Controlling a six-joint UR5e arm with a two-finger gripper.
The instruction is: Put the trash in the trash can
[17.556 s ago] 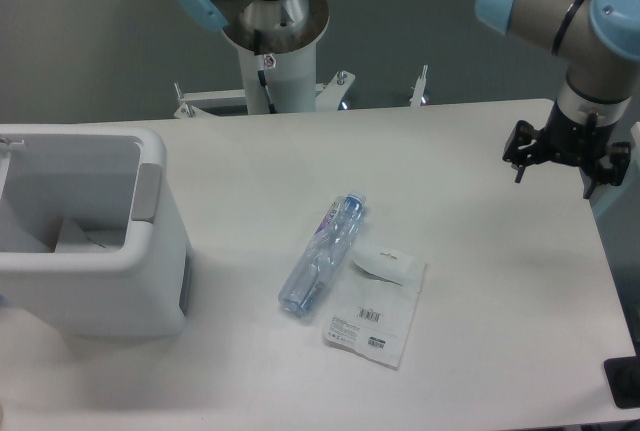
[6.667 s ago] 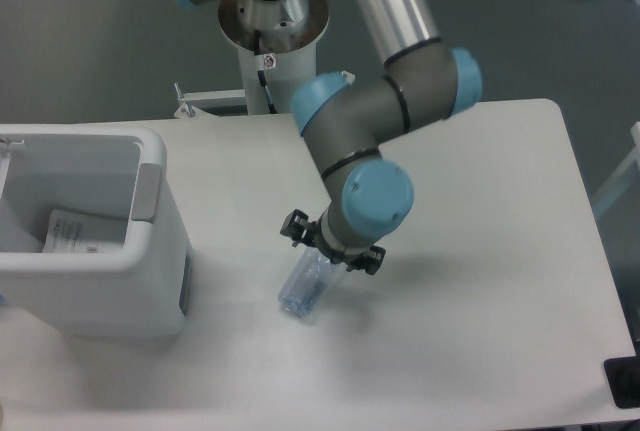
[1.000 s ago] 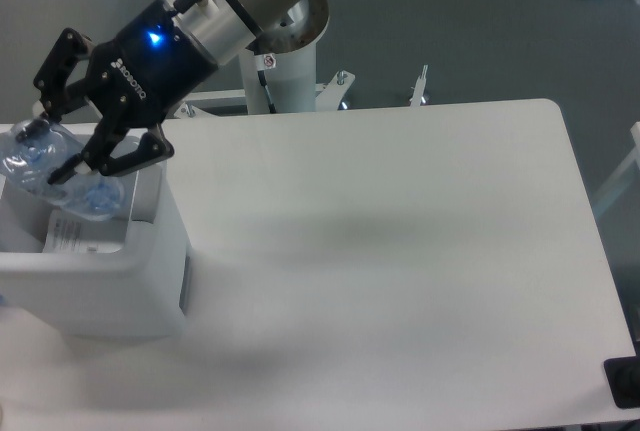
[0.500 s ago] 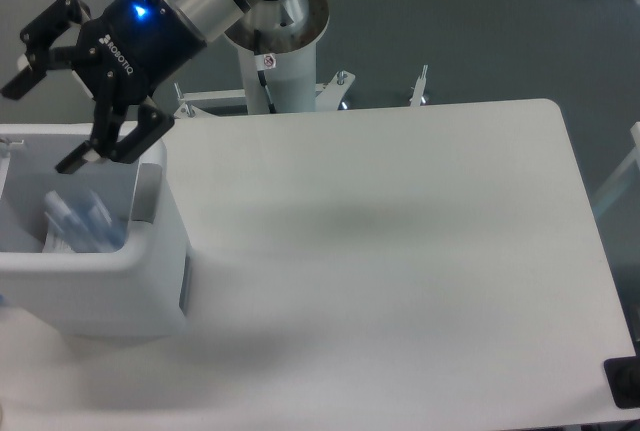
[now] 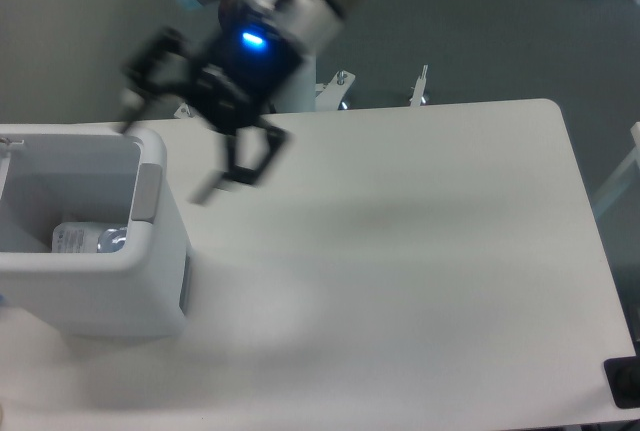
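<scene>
The white trash can (image 5: 150, 281) stands at the table's left edge. Inside it lie the white packet with its label (image 5: 72, 238) and the crushed clear bottle (image 5: 108, 240), both low against the bin's near wall. My gripper (image 5: 168, 156) is blurred with motion, above the table just right of the bin's rim. Its fingers (image 5: 238, 169) are spread wide apart and nothing is between them. A blue light glows on the gripper's body.
The arm's white pedestal (image 5: 275, 76) rises behind the table's far edge. A dark object (image 5: 623, 381) pokes in at the lower right corner. The white tabletop (image 5: 400, 271) stretches right of the bin.
The bottle has dropped out of my gripper and settled in the bin beside the packet. The open gripper has swung right, away from above the bin toward the table.
</scene>
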